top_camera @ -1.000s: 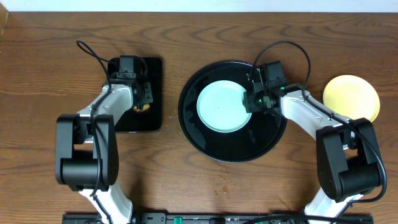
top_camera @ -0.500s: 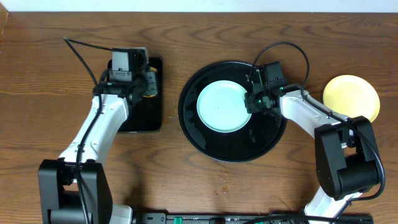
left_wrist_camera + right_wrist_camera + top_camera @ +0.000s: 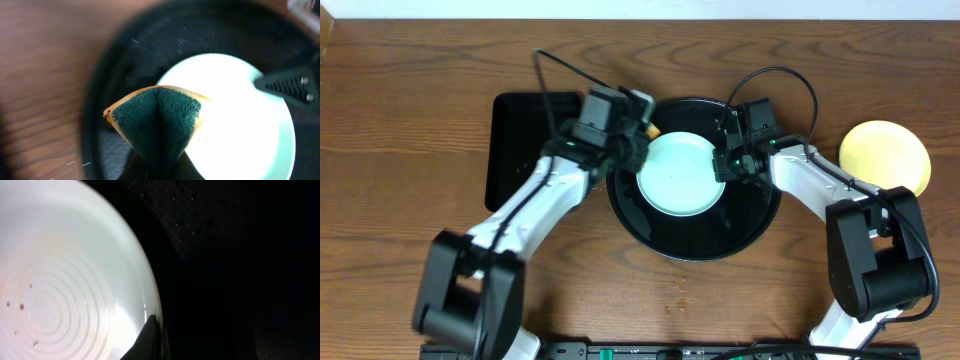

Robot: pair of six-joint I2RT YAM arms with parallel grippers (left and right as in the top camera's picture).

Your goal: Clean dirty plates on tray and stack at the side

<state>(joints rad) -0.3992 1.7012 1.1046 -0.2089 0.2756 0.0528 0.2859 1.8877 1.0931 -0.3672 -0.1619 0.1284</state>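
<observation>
— Left gripper (image 3: 631, 129) is clenched on a folded sponge (image 3: 157, 117), green scouring face outward with a yellow edge showing. It hangs over the far-left part of the round black tray (image 3: 665, 241), at the rim of the mint plate (image 3: 675, 178).

— And the other one?

— Right gripper (image 3: 723, 163) is pinched shut on that plate's right rim, inside the tray. From its own camera, one dark finger (image 3: 150, 337) lies right on the plate's edge.

— Where does the plate sit?

— Flat in the tray, roughly at its middle. Bare black floor shows around it, widest on the near and right sides.

— Is it dirty?

— A few small brown specks (image 3: 21, 306) sit near its centre, among faint raised rings. The rest looks pale and glossy.

— Is the sponge touching it?

— I cannot tell. From above the sponge overlaps the plate's far-left rim, but its height over the plate isn't clear.

— Any other plate?

— A yellow plate (image 3: 885, 157) lies on the wooden tabletop (image 3: 400, 120), well to the right of the tray and clear of its rim, just beside the right arm.

— And left of the tray?

— A rectangular tray (image 3: 520, 150), also black, lies left of the round one with a strip of wood between them. The left arm crosses over its near right corner.
</observation>
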